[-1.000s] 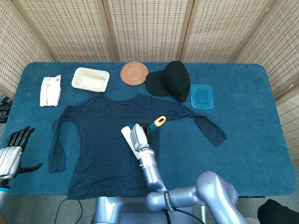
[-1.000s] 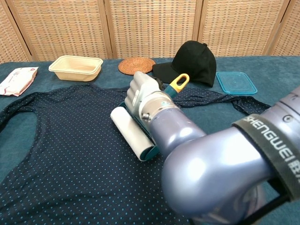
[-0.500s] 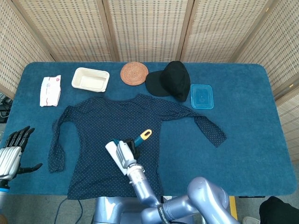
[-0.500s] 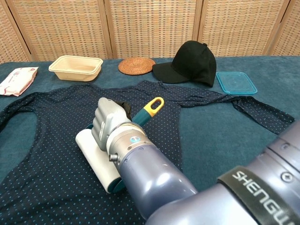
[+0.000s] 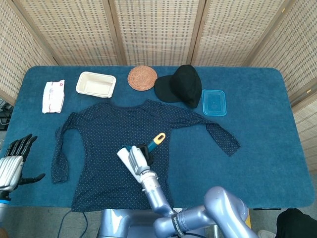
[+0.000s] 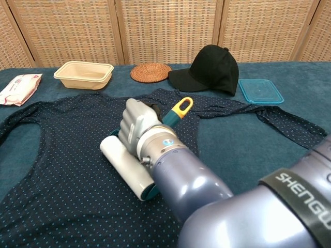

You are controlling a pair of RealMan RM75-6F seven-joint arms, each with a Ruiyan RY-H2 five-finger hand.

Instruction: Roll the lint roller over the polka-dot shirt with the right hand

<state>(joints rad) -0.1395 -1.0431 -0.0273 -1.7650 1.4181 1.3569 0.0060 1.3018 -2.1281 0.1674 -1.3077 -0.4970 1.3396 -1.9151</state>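
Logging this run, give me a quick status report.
Right hand grips lint roller, roller on polka-dot shirt. Left hand open, off the shirt. Nothing in the way.

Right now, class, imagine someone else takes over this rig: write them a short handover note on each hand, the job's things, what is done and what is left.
Right hand: grips the lint roller by its handle, with the white roll lying on the shirt near the middle of the body.
Left hand: open, holding nothing, at the table's left edge, off the shirt.
Shirt: spread flat, sleeves out to both sides.
Done: roller picked up and set on the fabric.
Left: finish rolling it across the body; how much is already covered cannot be told.
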